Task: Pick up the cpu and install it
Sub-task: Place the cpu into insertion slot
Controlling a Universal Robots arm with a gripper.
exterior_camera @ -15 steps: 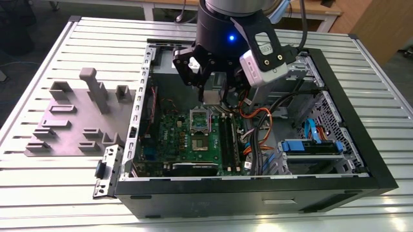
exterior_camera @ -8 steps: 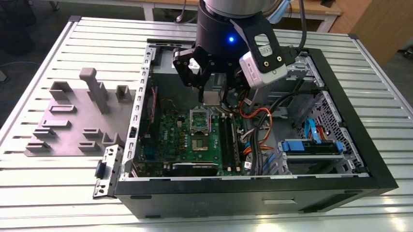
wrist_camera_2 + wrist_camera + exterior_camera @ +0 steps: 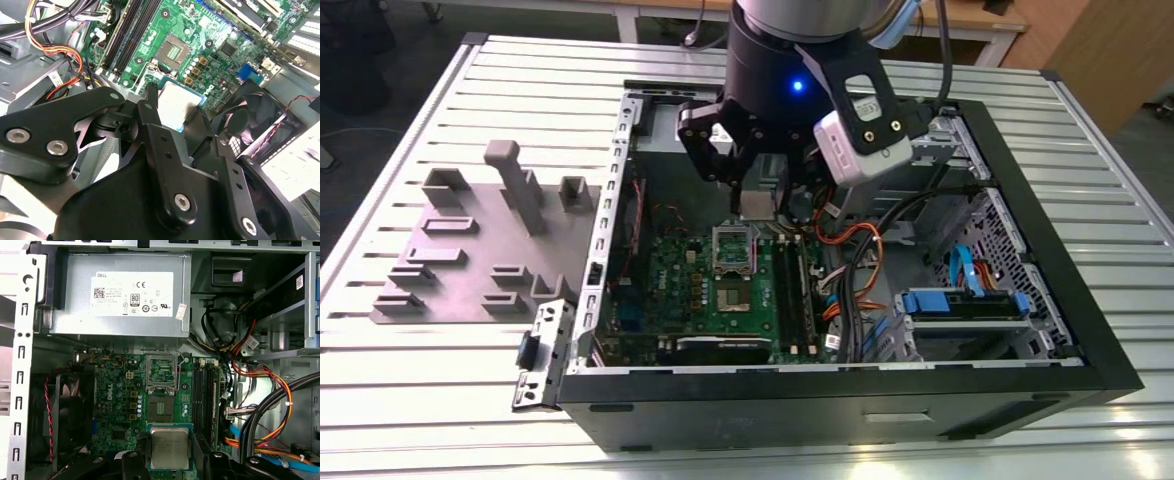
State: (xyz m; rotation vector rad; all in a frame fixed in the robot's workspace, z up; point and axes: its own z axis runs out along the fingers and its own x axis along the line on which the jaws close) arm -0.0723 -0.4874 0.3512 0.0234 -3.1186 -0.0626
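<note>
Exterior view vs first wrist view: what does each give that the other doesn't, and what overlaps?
Exterior view: the grey slotted fixture on the table at the exterior view's left, the case's black outer wall, and the arm reaching down into the case.

First wrist view: the power supply's labelled face, the case fan with its red-and-black lead, and the cpu clamped in the pincer, not in the socket.

Both: the green motherboard, its open socket and the orange cable bundle.
</note>
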